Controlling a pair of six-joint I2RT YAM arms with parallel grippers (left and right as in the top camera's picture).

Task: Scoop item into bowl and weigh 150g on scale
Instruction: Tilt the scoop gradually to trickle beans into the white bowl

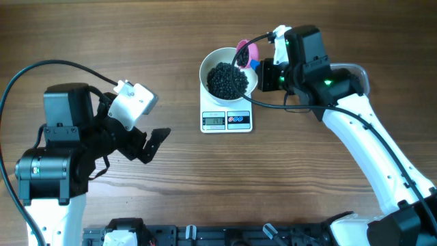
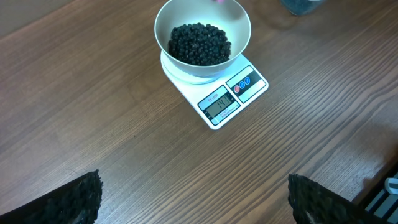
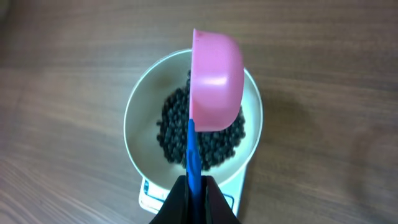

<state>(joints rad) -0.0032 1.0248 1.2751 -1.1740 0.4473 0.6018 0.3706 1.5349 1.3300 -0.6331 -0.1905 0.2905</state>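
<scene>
On top of the scale [image 1: 227, 120], the white bowl [image 1: 205, 68] is being carried. It is covering the whole platform except the front strip with the display and the three round buttons. The black pellets [image 1: 227, 80] are being contained in that bowl as a dark heap over its bottom, with the upper wall being left bare. Digits are being shown on the display, but they are too small to be read with confidence.

Directly above the scale, over the bowl's rim on the side away from the display, a pink scoop [image 3: 216, 78] is being held by its blue handle [image 3: 193, 155]. The handle is being pinched from both sides by the closed fingers of the right gripper [image 3: 194, 190]. The scoop is being held tilted with its rounded back turned toward the wrist camera, so its inside cannot be seen.

Well apart from the scale, off its display side and to the left, the left gripper [image 1: 145, 145] is being held above the wooden table [image 1: 102, 34]. Its fingers [image 2: 74, 200] are being spread wide, and nothing is being gripped between them. Bowl and scale are being framed between the two fingertips in the left wrist view. Beyond the scale's right side, a clear tub [image 1: 360, 74] is being partly hidden by the right arm.
</scene>
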